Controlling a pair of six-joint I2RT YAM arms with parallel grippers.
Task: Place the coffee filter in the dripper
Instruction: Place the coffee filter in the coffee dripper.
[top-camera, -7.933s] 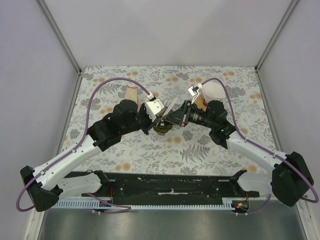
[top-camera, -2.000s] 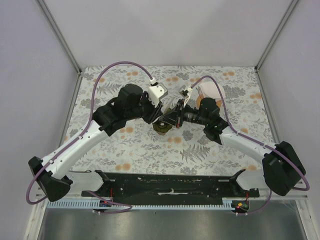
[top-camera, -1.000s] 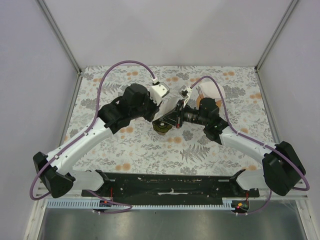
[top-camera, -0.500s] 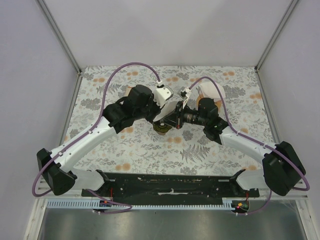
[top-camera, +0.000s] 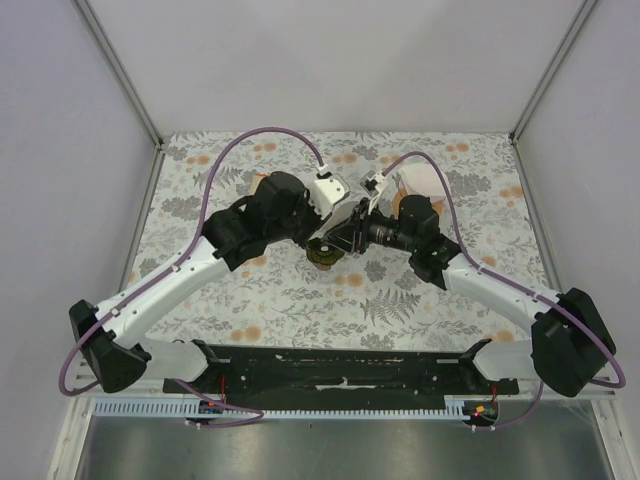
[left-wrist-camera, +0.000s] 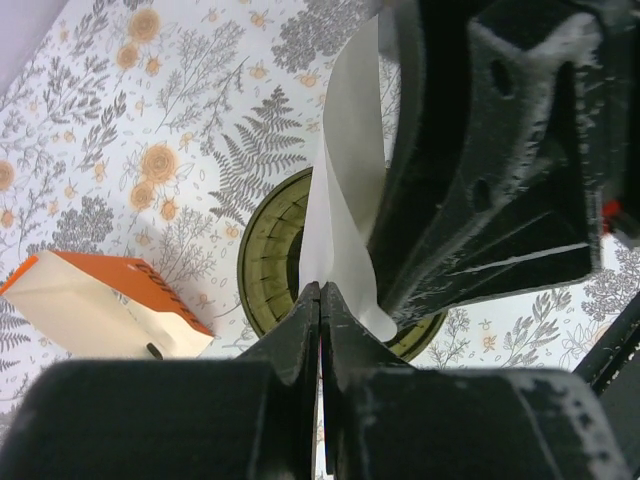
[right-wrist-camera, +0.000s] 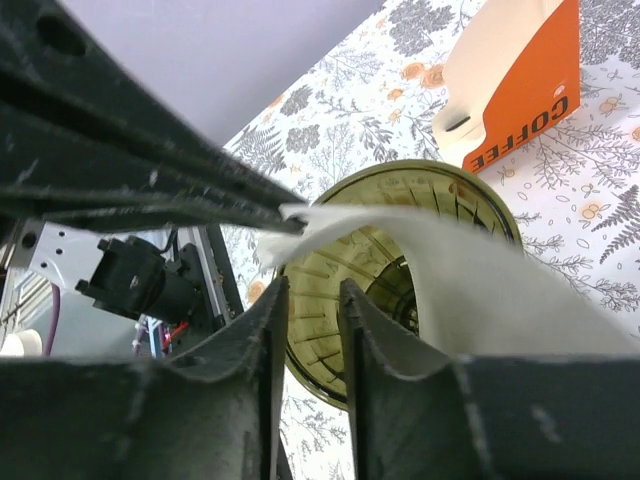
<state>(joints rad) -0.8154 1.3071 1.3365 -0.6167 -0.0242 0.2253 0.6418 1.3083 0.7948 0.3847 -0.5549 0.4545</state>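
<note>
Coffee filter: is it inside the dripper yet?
Not yet. The filter hangs above the dripper, pinched by the left claw.

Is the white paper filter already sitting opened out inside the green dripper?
No; the left gripper pinches the filter, folded flat, upright over the dripper.

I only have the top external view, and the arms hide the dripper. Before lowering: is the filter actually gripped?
Observer: Yes. In the left wrist view, the left fingers are shut on the white paper filter.
Operator: Is it over the dripper?
Observer: The right wrist view shows it stretched across the mouth of the olive ribbed dripper, not settled into the cone.
Operator: Anything close by?
Observer: An orange packet printed COFFEE lies on the table beside the dripper.
</note>
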